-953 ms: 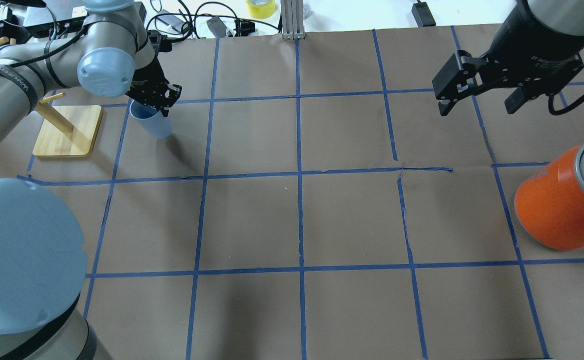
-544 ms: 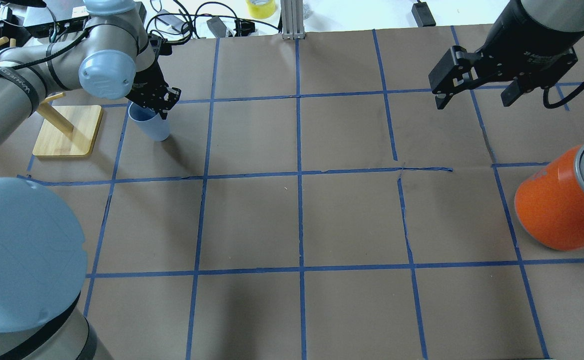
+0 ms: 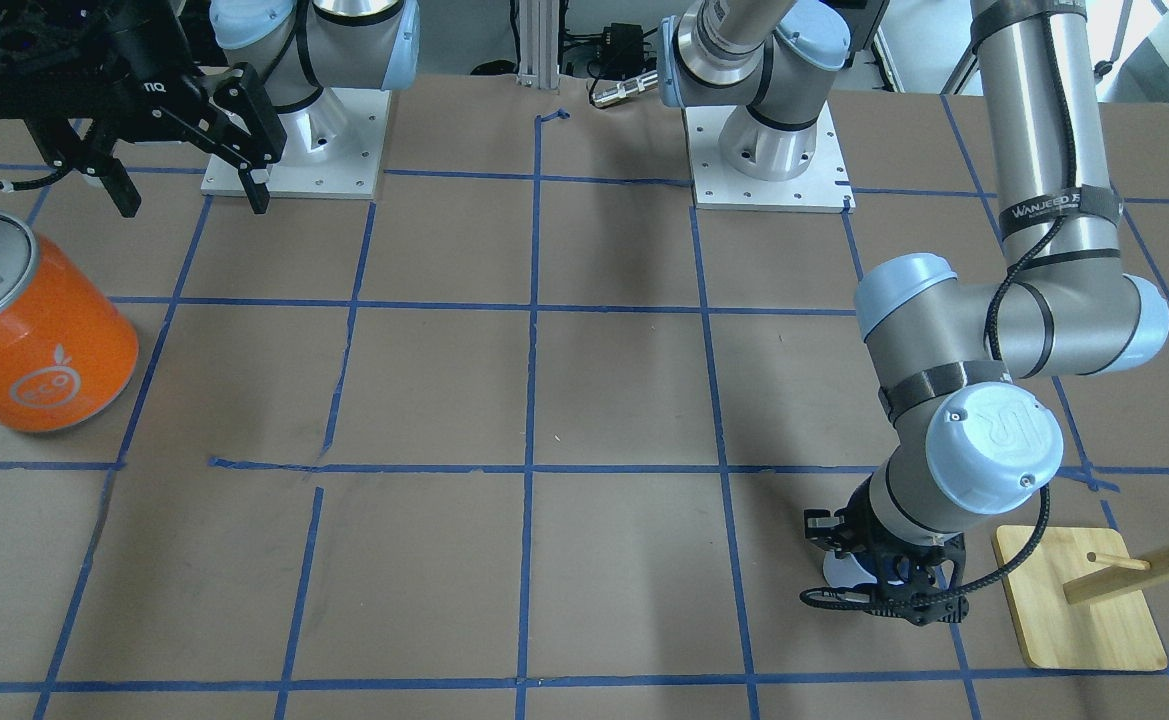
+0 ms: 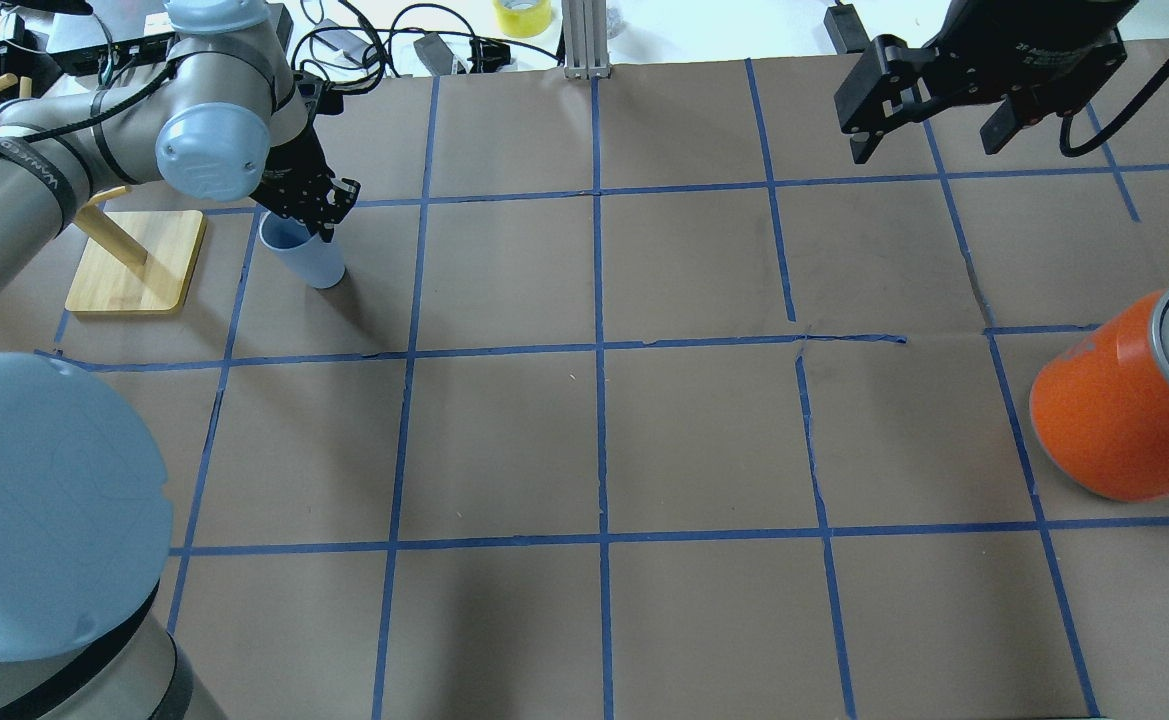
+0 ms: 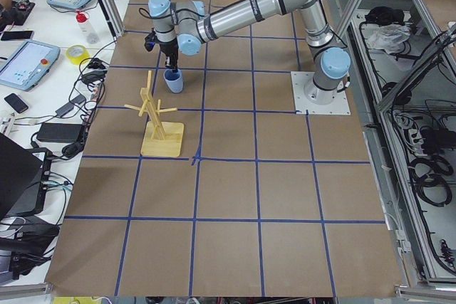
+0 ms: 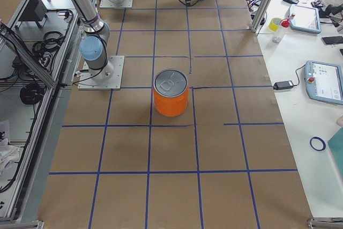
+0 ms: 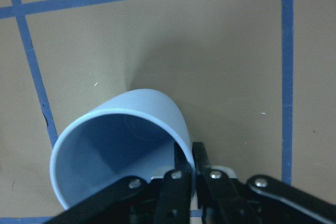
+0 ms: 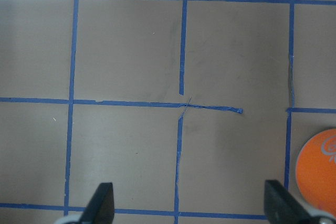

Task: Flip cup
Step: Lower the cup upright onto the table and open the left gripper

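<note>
The left hand [image 7: 188, 157] pinches the rim of the cup [image 7: 131, 124], one finger inside the wall and one outside. The cup stands mouth up on the worktop [image 4: 594, 440], near the wooden stand [image 4: 134, 262]. A strap [image 3: 1054, 208] on that arm reads WANJEED, and a joint cap [image 3: 994, 432] shows UR. The right hand [image 4: 924, 150] hangs spread, well apart from the cup, on the side of the orange can [image 3: 39, 340], which bears a fruit logo.
</note>
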`<state>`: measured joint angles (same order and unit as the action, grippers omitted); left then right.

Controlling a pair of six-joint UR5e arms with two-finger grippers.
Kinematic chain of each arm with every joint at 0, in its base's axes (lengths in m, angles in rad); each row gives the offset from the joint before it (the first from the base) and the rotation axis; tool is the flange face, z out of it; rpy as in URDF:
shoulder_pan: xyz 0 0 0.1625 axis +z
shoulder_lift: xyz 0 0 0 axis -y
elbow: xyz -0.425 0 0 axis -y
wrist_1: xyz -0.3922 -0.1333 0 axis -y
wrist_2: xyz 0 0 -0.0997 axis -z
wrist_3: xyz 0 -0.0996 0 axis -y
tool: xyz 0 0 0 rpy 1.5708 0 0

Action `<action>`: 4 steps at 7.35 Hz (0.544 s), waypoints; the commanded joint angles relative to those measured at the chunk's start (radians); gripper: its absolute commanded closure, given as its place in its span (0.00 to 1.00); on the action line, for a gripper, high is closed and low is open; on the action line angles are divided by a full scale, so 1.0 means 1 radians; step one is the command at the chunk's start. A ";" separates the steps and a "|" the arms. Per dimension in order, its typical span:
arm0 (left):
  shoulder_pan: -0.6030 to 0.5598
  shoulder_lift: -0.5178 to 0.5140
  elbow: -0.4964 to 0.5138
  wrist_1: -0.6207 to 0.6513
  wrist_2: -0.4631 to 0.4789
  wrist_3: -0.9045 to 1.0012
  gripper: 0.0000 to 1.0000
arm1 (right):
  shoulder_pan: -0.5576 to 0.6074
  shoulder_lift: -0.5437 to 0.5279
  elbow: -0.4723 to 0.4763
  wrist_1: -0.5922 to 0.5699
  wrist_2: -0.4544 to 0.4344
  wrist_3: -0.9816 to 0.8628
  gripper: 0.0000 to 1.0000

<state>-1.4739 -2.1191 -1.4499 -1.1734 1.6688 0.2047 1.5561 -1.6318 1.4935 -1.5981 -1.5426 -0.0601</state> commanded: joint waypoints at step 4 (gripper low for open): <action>-0.017 0.082 0.011 -0.026 0.002 -0.007 0.00 | 0.001 0.021 -0.001 -0.002 0.007 -0.003 0.00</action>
<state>-1.4760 -2.0818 -1.4421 -1.1826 1.6693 0.2048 1.5570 -1.6116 1.4908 -1.5987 -1.5341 -0.0607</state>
